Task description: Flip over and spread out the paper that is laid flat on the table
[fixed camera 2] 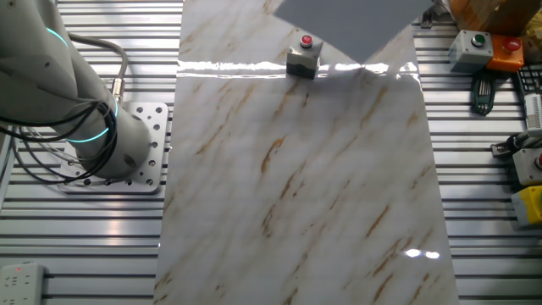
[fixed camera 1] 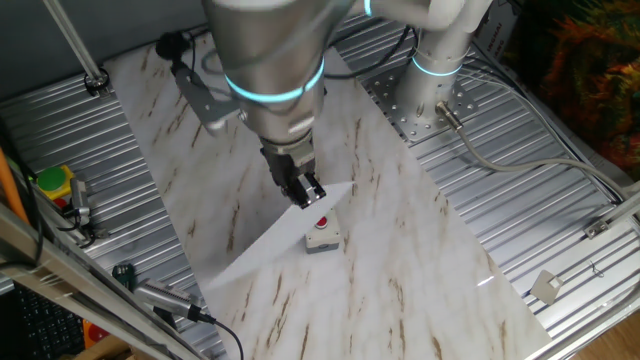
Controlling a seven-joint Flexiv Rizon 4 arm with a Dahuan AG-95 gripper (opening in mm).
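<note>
The gripper (fixed camera 1: 307, 190) hangs high over the bench (fixed camera 1: 400, 270), well above the grey box with the red button (fixed camera 1: 321, 236). Its jaws sit at the near corner of the paper (fixed camera 1: 255, 215), clamped on the sheet. The white sheet hangs from the gripper above the marble-look top on the side of the box towards the arm's wrist, one edge showing just beside the box. In the other fixed view the paper (fixed camera 2: 347, 25) appears as a grey wedge beyond the box (fixed camera 2: 303, 58), its corner pointing past it.
</note>
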